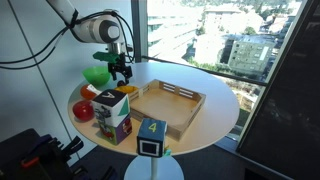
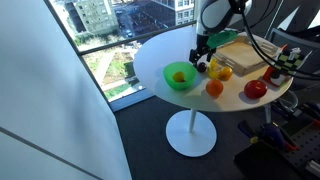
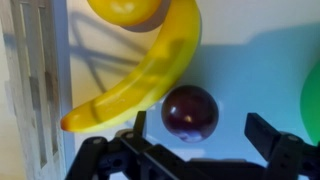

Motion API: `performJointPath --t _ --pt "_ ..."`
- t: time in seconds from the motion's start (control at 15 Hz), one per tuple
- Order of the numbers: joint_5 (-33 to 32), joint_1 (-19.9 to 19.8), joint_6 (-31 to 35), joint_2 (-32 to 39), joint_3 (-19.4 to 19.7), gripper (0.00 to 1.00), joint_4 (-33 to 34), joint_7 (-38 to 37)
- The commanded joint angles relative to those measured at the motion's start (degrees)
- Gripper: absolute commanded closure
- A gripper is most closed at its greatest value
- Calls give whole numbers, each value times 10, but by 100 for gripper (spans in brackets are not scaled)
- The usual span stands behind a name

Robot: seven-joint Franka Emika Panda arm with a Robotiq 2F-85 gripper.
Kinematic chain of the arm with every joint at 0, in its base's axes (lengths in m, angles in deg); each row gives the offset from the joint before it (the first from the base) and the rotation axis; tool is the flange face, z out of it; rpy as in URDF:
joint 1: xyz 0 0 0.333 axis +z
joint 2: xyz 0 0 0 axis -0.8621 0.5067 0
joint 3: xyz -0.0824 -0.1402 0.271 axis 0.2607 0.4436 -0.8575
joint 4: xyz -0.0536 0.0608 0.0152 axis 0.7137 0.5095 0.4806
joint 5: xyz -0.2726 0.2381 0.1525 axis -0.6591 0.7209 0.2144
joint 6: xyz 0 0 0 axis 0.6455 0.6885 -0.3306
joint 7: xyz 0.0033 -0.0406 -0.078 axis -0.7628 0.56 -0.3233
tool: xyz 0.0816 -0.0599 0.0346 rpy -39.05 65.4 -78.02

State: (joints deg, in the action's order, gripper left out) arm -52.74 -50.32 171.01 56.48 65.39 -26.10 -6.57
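Note:
My gripper (image 3: 200,135) is open, its two dark fingers on either side of a dark purple plum (image 3: 190,112) on the white table; it does not touch the plum. A yellow banana (image 3: 140,75) lies just beside the plum, and an orange fruit (image 3: 125,8) lies past the banana. In both exterior views the gripper (image 1: 121,72) (image 2: 201,62) hangs low over the table between the green bowl (image 1: 97,74) (image 2: 180,76) and the wooden tray (image 1: 170,105) (image 2: 240,55). The plum is visible in the second exterior view.
The round white table (image 1: 215,95) also bears a red apple (image 1: 83,110) (image 2: 256,88), an orange (image 2: 214,88) and stacked coloured cubes (image 1: 113,112) with a numbered cube (image 1: 151,136). The tray's rail (image 3: 30,80) runs close beside the banana. Large windows stand behind the table.

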Motion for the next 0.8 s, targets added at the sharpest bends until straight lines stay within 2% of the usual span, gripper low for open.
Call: performJointPath --t 0.0,0.4,0.47,0.53,0.6,0.73 --pt "-10 4 0 12 5 0 17 9" --pt "-11 4 -2 18 6 1 20 8" --pt "-10 4 -3 19 6 26 21 8" --pt "-11 4 -4 20 7 26 22 8" --pt "-11 4 -4 21 7 32 23 8" --pt "-11 4 -6 22 7 49 24 8"
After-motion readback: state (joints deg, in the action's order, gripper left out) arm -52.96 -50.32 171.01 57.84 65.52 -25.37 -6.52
